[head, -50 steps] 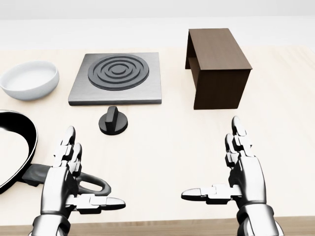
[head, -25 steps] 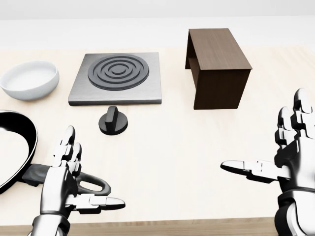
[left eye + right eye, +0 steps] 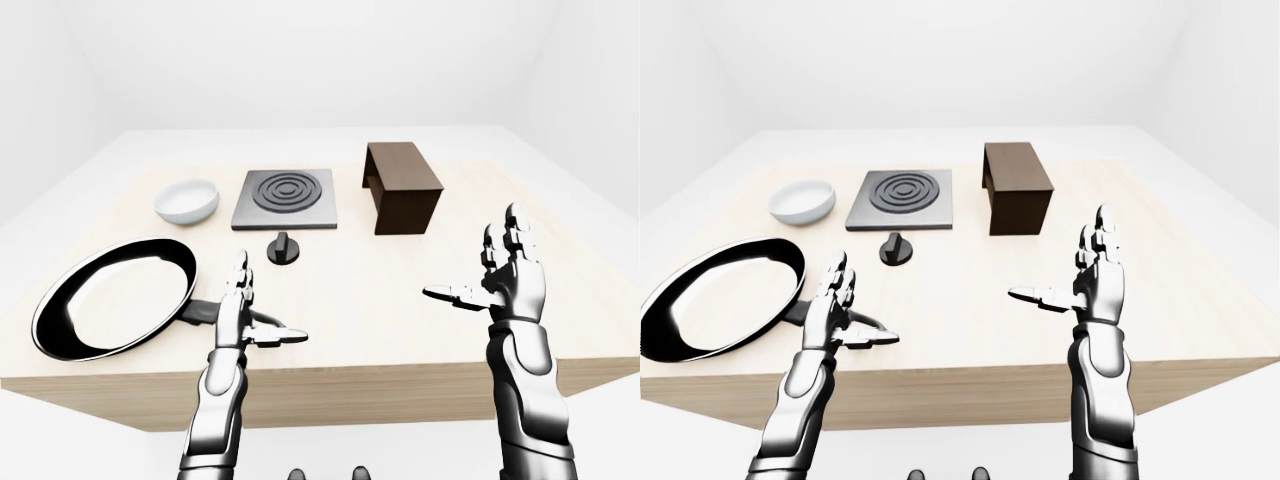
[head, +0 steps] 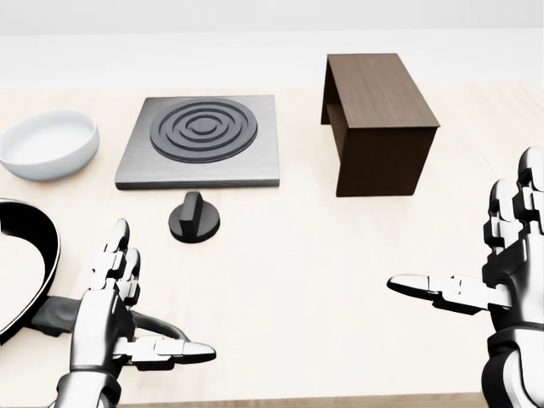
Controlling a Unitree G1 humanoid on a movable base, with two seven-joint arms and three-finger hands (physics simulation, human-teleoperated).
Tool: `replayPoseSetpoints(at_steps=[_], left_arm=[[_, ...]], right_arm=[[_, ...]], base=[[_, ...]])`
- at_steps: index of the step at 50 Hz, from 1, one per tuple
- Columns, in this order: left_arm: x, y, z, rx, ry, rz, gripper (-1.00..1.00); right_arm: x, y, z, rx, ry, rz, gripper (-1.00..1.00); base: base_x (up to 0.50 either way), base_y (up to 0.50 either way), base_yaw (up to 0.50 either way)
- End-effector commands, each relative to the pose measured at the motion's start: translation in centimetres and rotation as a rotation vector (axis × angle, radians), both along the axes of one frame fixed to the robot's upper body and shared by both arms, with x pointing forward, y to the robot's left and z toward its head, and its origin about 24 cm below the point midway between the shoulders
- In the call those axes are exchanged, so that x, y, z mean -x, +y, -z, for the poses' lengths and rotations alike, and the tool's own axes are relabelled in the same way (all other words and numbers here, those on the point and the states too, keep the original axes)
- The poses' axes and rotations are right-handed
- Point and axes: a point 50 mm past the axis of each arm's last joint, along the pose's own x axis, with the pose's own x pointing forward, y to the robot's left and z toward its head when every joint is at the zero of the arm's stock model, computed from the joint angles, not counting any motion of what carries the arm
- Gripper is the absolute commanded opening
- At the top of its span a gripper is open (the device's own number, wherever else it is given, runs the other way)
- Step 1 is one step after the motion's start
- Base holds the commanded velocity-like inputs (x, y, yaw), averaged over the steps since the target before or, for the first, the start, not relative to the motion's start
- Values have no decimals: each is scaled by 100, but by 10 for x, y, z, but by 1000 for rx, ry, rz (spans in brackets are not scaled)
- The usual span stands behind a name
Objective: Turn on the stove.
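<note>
The stove knob [image 4: 195, 218] stands on the table [image 4: 297, 255] just below the grey hob plate [image 4: 201, 141] in the head view, a black disc with a raised ridge across it, and nothing touches it. The plate carries a dark ringed burner and sits near the middle of the far part of the tabletop, with a white bowl [image 4: 47, 145] to its left and a dark brown wooden box [image 4: 375, 121] to its right.

The left hand [image 4: 110, 310] hovers below and left of the knob, fingers spread wide and thumb pointing right, holding nothing; under it lies the handle of a black frying pan [image 3: 115, 296] that fills the table's left side. The right hand [image 4: 493, 272] is raised at the right edge of the view, well apart from the knob, its fingers also wide and empty (thumb stretched toward the left).

The task looks to be at its reaching stage: the knob appears unturned and neither hand has closed in on it. The next move probably calls for one hand, likely the nearer left one, to travel up to the knob, bring fingers and thumb either side of the ridge, pinch it and twist.
</note>
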Motion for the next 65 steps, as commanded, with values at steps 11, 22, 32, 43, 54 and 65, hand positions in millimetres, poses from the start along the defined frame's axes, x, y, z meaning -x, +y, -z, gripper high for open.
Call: replayPoseSetpoints(at_steps=[11,22,32,43,54,65], left_arm=[[0,0,0,1,-2,-1,100],[0,-2,0,-2,-2,3,100],[1,-1,1,-2,-1,3,100],[1,-2,5,-4,3,4,100],[1,-3,6,-6,4,5,100],[1,-4,7,-7,5,6,100]], right_arm=[[0,0,1,-2,2,-9,100],[1,1,-3,-5,-17,-15,100],[1,1,-3,-7,-17,-14,100],[2,1,-2,-13,-14,-18,100],[3,0,-1,-22,-14,-16,100],[2,0,0,-19,-7,-19,100]], base=[[22,0,0],[22,0,0],[22,0,0],[22,0,0],[16,0,0],[0,0,0]])
